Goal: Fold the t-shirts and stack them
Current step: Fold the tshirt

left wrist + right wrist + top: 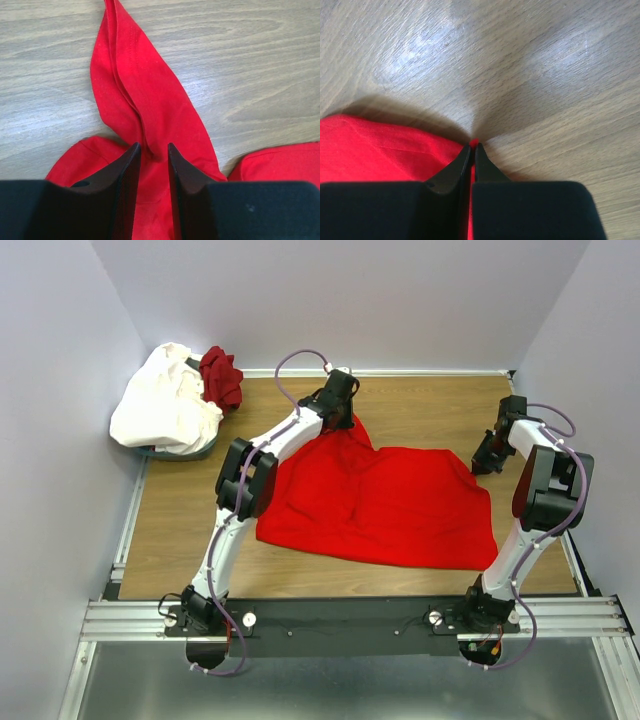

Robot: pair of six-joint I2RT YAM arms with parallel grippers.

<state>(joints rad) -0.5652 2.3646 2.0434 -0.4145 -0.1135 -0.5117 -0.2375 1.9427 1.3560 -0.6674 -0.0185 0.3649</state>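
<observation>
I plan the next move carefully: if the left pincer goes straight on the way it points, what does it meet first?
Probably the bright red t-shirt: its bunched fold lies just ahead of the left pincer; depth is unclear.

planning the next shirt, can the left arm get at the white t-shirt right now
Probably yes: the white t-shirt lies uncovered in the far left corner, near the left gripper. But its jaws straddle a fold of the red t-shirt, which it should leave first.
</observation>
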